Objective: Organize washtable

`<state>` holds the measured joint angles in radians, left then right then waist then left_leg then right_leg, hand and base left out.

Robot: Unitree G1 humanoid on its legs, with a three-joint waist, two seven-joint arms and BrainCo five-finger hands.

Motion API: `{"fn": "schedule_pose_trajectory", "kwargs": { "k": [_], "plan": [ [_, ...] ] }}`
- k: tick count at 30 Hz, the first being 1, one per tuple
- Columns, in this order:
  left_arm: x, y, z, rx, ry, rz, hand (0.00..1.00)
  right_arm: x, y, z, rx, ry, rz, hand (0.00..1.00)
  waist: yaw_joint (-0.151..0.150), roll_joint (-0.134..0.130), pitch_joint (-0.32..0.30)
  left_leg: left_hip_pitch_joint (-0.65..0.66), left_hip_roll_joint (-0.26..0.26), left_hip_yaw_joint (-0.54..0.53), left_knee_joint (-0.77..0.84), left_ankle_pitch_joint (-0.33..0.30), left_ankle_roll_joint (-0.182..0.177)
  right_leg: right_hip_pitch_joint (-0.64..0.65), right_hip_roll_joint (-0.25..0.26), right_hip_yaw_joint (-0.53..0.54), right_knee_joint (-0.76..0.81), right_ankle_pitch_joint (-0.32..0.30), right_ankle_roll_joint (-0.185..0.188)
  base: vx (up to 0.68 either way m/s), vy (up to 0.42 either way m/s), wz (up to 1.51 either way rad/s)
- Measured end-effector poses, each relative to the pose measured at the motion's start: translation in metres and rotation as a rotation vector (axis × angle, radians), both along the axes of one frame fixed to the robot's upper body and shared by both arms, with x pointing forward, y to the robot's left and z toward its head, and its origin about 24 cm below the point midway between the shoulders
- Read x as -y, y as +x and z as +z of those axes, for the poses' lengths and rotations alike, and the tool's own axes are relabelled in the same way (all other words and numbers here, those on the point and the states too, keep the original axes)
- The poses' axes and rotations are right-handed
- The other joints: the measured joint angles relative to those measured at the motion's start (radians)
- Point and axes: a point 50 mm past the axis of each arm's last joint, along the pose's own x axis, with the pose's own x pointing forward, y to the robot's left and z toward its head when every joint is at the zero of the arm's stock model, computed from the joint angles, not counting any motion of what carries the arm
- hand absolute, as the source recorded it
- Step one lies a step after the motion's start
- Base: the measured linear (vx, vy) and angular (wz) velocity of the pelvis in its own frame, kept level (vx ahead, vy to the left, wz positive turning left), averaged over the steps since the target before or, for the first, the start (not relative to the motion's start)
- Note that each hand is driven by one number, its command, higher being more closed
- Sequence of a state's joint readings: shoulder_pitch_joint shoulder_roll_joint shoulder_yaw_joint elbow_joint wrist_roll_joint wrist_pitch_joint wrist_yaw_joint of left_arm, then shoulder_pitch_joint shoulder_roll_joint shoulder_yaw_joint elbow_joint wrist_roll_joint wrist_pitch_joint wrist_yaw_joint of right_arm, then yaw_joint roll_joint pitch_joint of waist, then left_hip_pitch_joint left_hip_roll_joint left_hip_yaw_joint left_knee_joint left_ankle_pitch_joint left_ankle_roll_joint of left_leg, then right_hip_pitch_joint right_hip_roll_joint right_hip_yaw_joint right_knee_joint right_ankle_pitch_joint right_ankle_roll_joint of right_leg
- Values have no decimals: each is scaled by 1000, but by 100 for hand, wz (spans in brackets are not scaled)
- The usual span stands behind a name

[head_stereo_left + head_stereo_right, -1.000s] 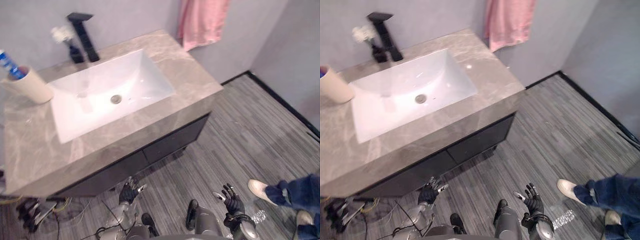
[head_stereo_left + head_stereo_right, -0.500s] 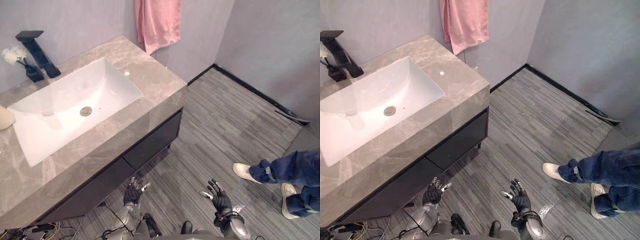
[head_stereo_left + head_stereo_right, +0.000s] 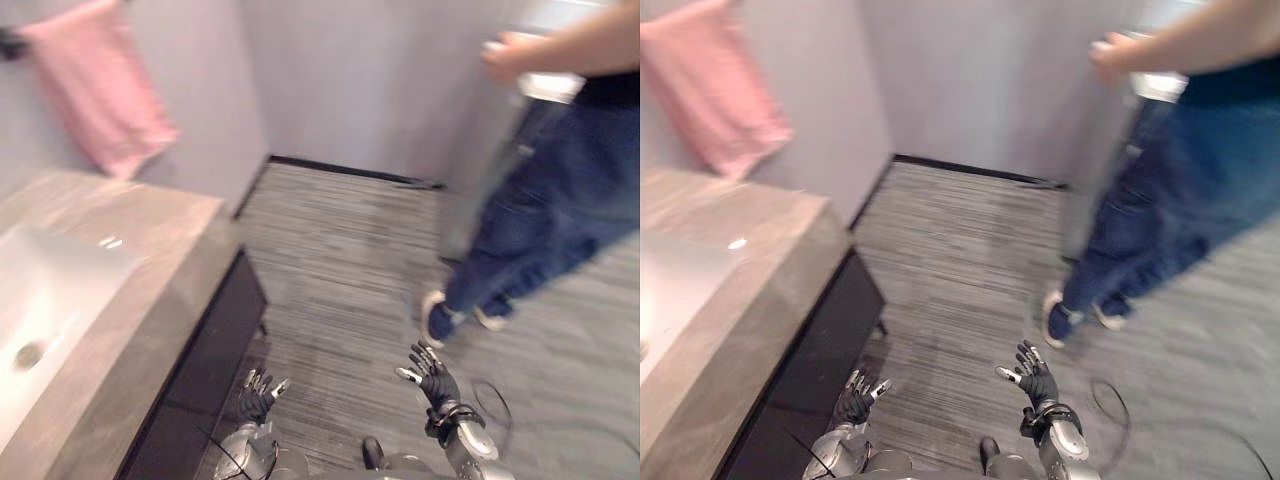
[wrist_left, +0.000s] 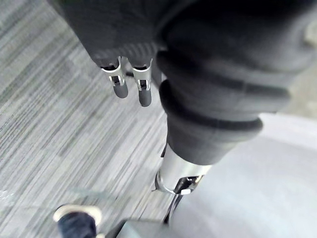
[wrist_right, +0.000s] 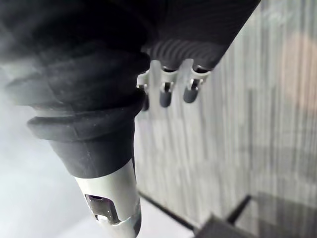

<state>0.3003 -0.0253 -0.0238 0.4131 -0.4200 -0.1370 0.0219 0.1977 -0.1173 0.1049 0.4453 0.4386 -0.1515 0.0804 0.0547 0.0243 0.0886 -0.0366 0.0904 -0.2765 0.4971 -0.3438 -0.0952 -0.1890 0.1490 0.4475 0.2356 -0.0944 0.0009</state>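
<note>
Grey striped floor [image 3: 340, 250] runs across the middle and right of the frame. The washtable [image 3: 150, 250], a grey marble top over a dark cabinet front [image 3: 215, 335], takes the left side and runs off the lower left corner. A person in blue jeans [image 3: 540, 200] stands at the upper right, one pale shoe [image 3: 437, 318] planted on the floor right of centre and one hand [image 3: 505, 55] raised near the top edge. A pink towel [image 3: 100, 85] hangs on the wall at the upper left, above the far end of the counter. The white sink basin [image 3: 50, 290] is sunk into the top at the left edge, its drain [image 3: 28, 353] low in it. At the bottom centre the robot's left hand [image 3: 258, 392] is held over the floor with fingers [image 4: 119, 89] straight and spread, empty, close to the foot of the cabinet front but apart from it. The right hand [image 3: 430, 375] sits at the lower right of centre, fingers [image 5: 166, 96] loosely fanned, empty, well apart from the washtable and below the person's shoe.
</note>
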Motion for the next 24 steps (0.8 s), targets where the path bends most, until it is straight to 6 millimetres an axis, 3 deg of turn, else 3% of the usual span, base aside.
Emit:
{"fn": "schedule_pose_trajectory", "kwargs": {
  "k": [1,2,5,8,11,15,18,20,21,22,23,24],
  "plan": [
    [0,1,1,7,-1,3,0,2,0,0,2,2,-7,0,-9,1,-4,26,-1,-1,-45,-15,5,-12,6,23,4,11,4,-115,300,-157],
    [-4,10,6,38,5,17,0,11,1,2,16,0,-44,0,-49,6,-6,65,1,51,-153,-60,53,-48,11,74,-16,56,65,-110,249,-117],
    [-15,26,14,85,38,23,0,12,-4,0,8,39,-127,0,-54,-14,-10,57,-34,160,-165,-64,62,-68,-26,110,-86,133,99,-132,201,-114],
    [-18,30,18,109,48,29,0,9,-13,-4,-9,96,-189,0,-72,-12,-12,85,-70,256,-166,-64,62,-51,-53,162,-126,160,129,-97,112,-99],
    [-16,30,18,112,39,31,0,7,-15,-5,-13,112,-195,0,-78,-16,-12,102,-81,336,-165,-65,65,-53,-45,208,-140,187,131,-30,50,-84],
    [-12,27,16,99,45,13,0,6,-15,-5,-11,133,-215,0,-99,-26,-10,124,-92,463,-167,-89,109,-68,-20,302,-153,215,147,-13,22,-100],
    [-9,32,19,114,65,-31,0,14,-24,-8,-25,142,-284,0,-107,-45,9,141,-100,560,-179,-91,110,-81,5,339,-156,262,134,-59,17,-95],
    [-9,32,19,116,82,-61,0,16,-30,-10,-39,139,-299,0,-114,-52,23,139,-91,629,-172,-101,127,-90,26,345,-175,308,75,-97,12,-102],
    [-10,35,20,121,92,-68,0,16,-30,-10,-38,144,-304,0,-115,-37,33,119,-68,682,-171,-101,135,-101,27,264,-234,381,-28,-66,-33,-103],
    [-12,38,22,130,98,-62,0,15,-32,-10,-44,151,-310,0,-107,-42,38,102,-49,738,-186,-91,155,-162,32,9,-122,332,-33,-20,-60,-132],
    [-12,40,23,134,94,-54,0,15,-32,-9,-35,153,-319,0,-95,-41,44,102,-39,792,-192,-89,160,-210,11,-218,40,218,-56,26,-58,-114],
    [-10,40,23,135,90,-51,0,16,-32,-7,-26,152,-323,0,-90,-42,52,106,-38,811,-186,-89,160,-220,-3,-296,117,154,-66,23,-38,-110]
  ]
}}
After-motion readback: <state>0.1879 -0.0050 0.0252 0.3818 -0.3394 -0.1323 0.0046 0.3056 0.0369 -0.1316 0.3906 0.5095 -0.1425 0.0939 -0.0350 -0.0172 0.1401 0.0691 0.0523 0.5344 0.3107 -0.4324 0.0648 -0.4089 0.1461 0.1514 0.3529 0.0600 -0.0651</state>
